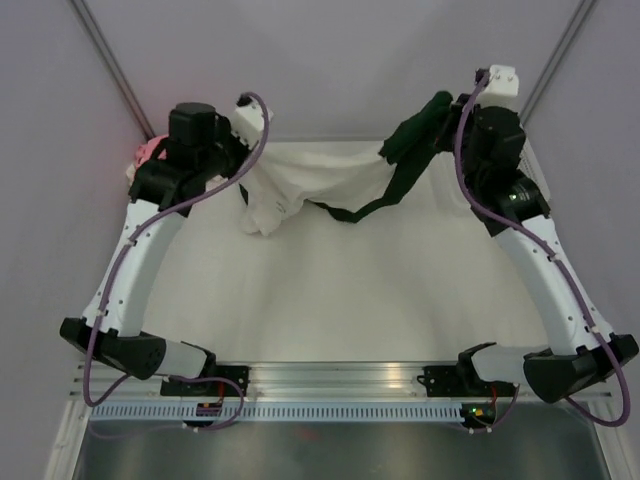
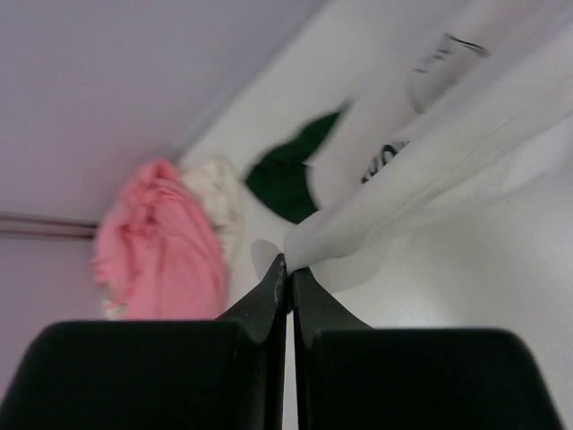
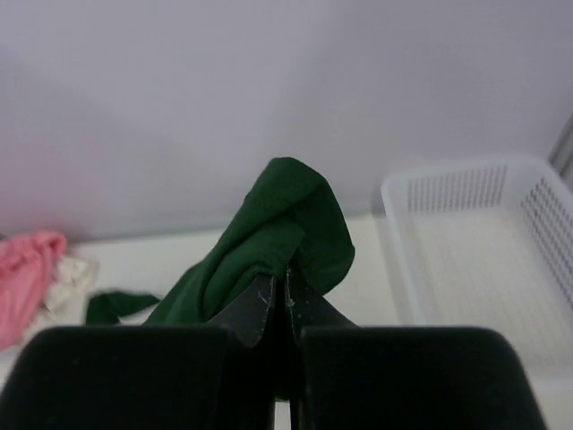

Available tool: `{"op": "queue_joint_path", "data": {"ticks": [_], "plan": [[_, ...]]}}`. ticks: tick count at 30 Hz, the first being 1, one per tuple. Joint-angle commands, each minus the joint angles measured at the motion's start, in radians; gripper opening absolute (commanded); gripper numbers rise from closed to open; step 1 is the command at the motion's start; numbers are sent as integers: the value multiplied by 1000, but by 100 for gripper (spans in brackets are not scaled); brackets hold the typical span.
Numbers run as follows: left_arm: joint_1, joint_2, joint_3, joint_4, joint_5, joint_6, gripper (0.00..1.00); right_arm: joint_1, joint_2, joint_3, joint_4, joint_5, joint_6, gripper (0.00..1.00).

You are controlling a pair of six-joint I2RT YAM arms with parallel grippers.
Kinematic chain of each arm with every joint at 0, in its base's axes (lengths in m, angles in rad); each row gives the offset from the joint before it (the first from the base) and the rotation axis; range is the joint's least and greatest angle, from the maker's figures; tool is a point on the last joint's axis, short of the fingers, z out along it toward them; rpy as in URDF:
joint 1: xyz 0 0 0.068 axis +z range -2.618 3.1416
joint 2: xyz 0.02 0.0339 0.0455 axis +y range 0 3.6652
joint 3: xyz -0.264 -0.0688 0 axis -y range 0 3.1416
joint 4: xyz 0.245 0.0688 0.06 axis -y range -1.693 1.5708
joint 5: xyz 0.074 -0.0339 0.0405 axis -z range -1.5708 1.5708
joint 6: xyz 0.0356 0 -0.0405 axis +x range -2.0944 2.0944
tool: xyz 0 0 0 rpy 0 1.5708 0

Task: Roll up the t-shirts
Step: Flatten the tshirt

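Toward the table's (image 1: 330, 300) 12 o'clock, the left gripper (image 2: 288, 273) pinches the sagging, creased white t-shirt (image 1: 300, 175), while the right gripper (image 3: 285, 285) clamps the bunched dark green sleeve at 1 o'clock.

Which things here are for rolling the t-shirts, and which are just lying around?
For the job: white tee, pink tee, cream tee.
Just lying about: basket.
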Motion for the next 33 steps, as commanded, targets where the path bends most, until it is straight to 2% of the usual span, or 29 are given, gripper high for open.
{"op": "queue_joint_path", "data": {"ticks": [1,4,11,15,20,23,25,26,28,29,33], "plan": [[23,26,171,7,-219,29,2,-3,29,250,11,17,-41,0],[23,28,251,7,-256,55,2,-4,50,329,-34,-40,-33,0],[26,-69,235,12,-348,107,2,-4,-108,229,-37,-3,-76,0],[57,-49,224,39,-361,129,2,-3,-109,209,-29,2,-88,0],[94,76,216,125,-368,147,2,-8,104,299,-39,21,-131,0],[166,217,309,171,-391,130,2,-46,296,457,-68,15,-99,0],[190,293,441,174,-419,94,2,-95,441,647,-124,-26,-55,0],[210,343,483,187,-440,81,2,-116,485,792,-146,-66,6,0],[223,374,553,220,-460,64,2,-173,563,900,-143,-188,65,0],[226,370,560,269,-470,64,2,-188,566,933,-113,-210,89,0],[226,327,560,401,-499,63,2,-201,504,881,76,-195,111,0]]}}
